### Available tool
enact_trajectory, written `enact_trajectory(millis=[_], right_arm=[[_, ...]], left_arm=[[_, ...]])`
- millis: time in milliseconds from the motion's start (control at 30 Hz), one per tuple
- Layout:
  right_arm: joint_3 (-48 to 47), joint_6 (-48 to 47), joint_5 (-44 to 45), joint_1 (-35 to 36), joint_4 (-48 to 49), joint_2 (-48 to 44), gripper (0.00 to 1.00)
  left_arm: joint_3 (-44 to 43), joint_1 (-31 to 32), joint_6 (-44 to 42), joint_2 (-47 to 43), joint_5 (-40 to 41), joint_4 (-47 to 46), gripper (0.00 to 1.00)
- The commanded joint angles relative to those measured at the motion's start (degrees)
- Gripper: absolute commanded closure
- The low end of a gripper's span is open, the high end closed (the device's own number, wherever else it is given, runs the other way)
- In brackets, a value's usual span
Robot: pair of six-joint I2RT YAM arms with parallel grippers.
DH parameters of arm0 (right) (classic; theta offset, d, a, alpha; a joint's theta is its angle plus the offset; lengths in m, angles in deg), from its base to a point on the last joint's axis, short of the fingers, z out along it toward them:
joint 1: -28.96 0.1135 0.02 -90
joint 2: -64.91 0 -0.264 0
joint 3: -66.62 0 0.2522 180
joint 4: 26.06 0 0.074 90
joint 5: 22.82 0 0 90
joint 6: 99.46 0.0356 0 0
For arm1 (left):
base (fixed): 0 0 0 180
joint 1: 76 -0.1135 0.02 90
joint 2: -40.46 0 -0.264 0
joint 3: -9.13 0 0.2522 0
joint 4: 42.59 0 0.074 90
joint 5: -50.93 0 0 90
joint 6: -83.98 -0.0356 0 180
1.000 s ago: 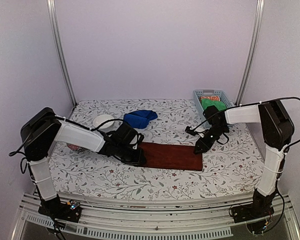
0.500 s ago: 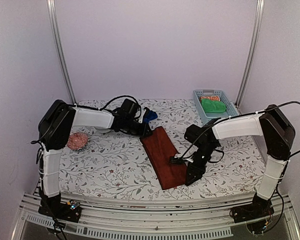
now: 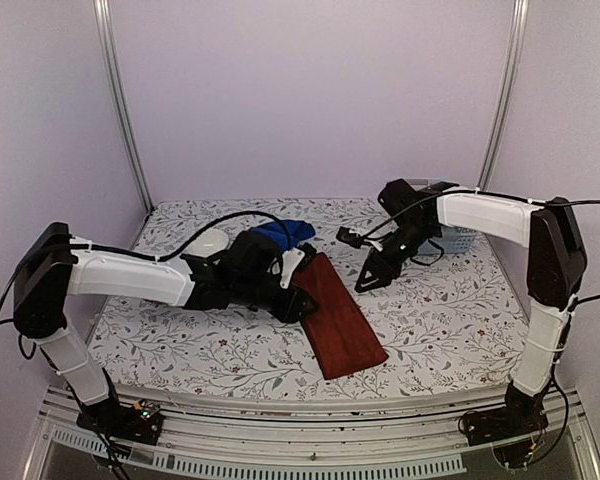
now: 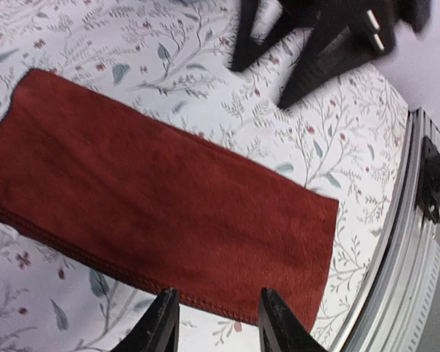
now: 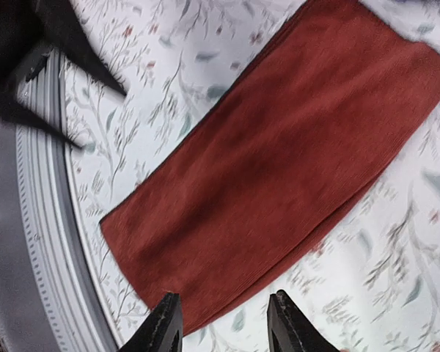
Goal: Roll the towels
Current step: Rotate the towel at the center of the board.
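The red towel point(image 3: 342, 318) lies flat and unrolled on the counter point(image 3: 440, 320). Its long axis runs on a slant, from a far short end toward the back left down to a near short end close to the counter's front edge. The blue towel point(image 3: 283, 234) sits in a crumpled heap just beyond the red towel's far end, not yet spread.

The left fingers point(image 3: 302, 302) are raised over the red towel's left long edge, toward its nearer half. In the left wrist view that edge runs right along their tips. They stand moderately apart with nothing between them.

The right fingers point(image 3: 368, 280) are off the red towel's right side, level with its nearer half. They are clear of the cloth and appear raised above the counter. They are also parted and empty, with the whole towel spread out ahead of them in the right wrist view.

The left fingers are therefore the nearer pair, but they face a long side. A roll has to start at a short end and travel along the slanted axis. The near end lies closer to both pairs of fingers and looks the likelier place to start. The far end is farther away from both.
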Motion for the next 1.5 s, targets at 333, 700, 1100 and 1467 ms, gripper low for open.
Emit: enact_trajectory(millis=[333, 700, 1100, 1467], right_arm=[[-31.07, 10.37, 2.64, 0.34, 6.99, 33.03, 0.73], [-11.43, 19.27, 12.64, -3.6, 12.17, 22.72, 0.73], [2.39, 7.96, 1.03, -3.73, 16.13, -4.02, 0.59], [24.7, -3.87, -1.92, -3.71, 16.71, -29.32, 0.59]], left_arm=[[16.5, 14.11, -3.96, -8.21, 16.95, -14.94, 0.4], [13.32, 20.97, -17.48, -2.78, 16.12, -10.37, 0.44], [7.04, 22.2, -36.58, 5.61, 9.42, -11.73, 0.5], [1.18, 16.2, -38.32, 10.97, -0.59, -3.9, 0.58]])
